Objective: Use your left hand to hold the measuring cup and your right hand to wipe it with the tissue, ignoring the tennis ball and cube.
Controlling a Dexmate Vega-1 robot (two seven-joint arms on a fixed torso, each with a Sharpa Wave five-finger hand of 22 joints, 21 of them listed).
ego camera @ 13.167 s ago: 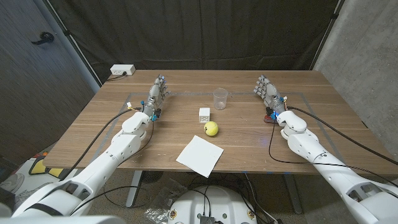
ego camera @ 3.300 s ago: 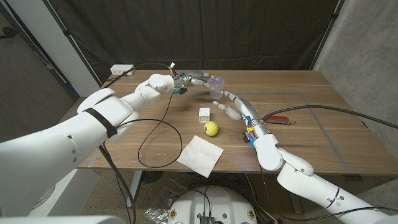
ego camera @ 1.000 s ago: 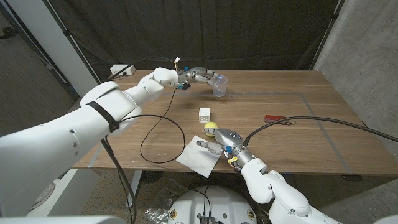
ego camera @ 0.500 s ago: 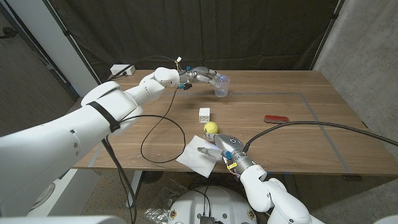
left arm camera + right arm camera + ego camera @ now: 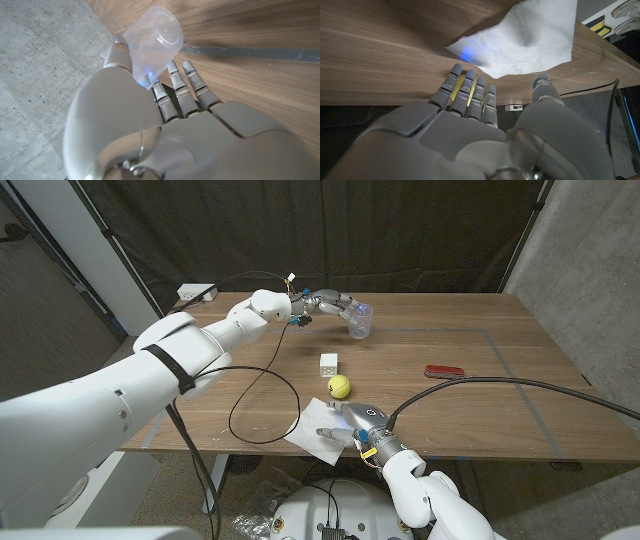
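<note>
Nearest me, my right hand (image 5: 345, 428) sits over the near edge of the table (image 5: 500, 395), its fingers (image 5: 470, 92) stretched out and apart above the tissue (image 5: 318, 427), with nothing in its grasp. The tissue lies on the wood at the front edge with one side lifted, as the right wrist view shows. Just beyond it sits the tennis ball (image 5: 340, 386), then the white cube (image 5: 328, 364). A red object (image 5: 441, 371) lies off to the right. Farthest out, my left hand (image 5: 330, 304) grips the measuring cup (image 5: 361, 321) above the table, tilted, its long axis leaning. In the left wrist view its base faces the camera.
</note>
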